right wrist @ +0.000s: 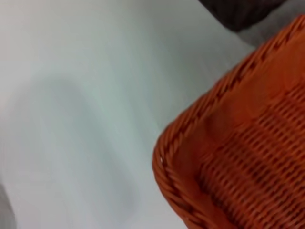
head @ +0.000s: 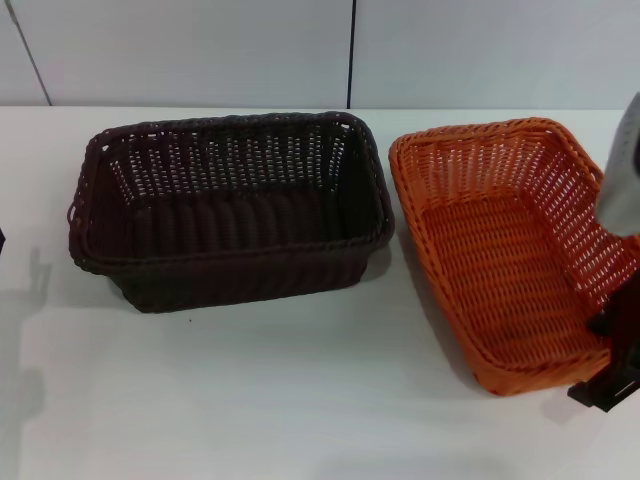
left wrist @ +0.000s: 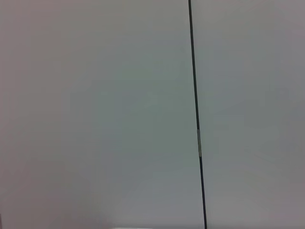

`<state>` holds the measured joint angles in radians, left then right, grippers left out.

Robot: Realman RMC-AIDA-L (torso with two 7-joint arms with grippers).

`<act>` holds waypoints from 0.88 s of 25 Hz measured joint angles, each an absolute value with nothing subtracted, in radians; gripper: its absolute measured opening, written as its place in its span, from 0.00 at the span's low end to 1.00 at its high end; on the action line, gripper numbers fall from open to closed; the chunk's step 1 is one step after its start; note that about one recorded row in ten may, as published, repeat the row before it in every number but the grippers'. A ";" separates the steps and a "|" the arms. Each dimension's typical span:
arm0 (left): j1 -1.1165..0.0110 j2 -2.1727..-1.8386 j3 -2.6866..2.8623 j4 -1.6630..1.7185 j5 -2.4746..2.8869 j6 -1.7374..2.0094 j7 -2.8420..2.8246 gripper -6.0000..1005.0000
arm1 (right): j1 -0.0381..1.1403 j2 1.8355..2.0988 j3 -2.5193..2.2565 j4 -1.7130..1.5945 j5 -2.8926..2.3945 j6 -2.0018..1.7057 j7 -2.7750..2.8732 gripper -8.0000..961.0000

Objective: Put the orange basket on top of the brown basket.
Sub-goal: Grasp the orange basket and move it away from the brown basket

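Note:
The orange basket (head: 510,260) sits on the white table at the right, turned at an angle, open side up and empty. Its braided rim corner fills the lower right of the right wrist view (right wrist: 228,157). The brown basket (head: 230,210) stands to its left, a small gap apart, open side up and empty. A dark corner of it shows in the right wrist view (right wrist: 238,12). My right gripper (head: 608,365) is at the orange basket's near right corner, against its rim, mostly cut off by the picture's edge. My left gripper is out of view.
The white table (head: 280,400) runs wide in front of both baskets. A pale panelled wall (head: 200,50) with a dark vertical seam stands right behind them; the left wrist view shows only this wall (left wrist: 95,114).

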<state>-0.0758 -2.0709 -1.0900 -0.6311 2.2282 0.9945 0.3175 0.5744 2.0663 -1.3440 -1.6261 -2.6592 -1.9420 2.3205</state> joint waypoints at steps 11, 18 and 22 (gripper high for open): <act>-0.078 -2.069 -1.092 -0.626 2.226 0.992 0.316 0.78 | 0.578 2.075 -1.478 -1.505 -2.696 -1.835 2.327 0.77; -0.086 -2.066 -1.095 -0.611 2.227 0.993 0.316 0.78 | 0.590 2.076 -1.520 -1.502 -2.739 -1.782 2.378 0.71; -0.090 -2.065 -1.097 -0.604 2.229 0.994 0.316 0.78 | 0.592 2.075 -1.533 -1.497 -2.741 -1.758 2.379 0.62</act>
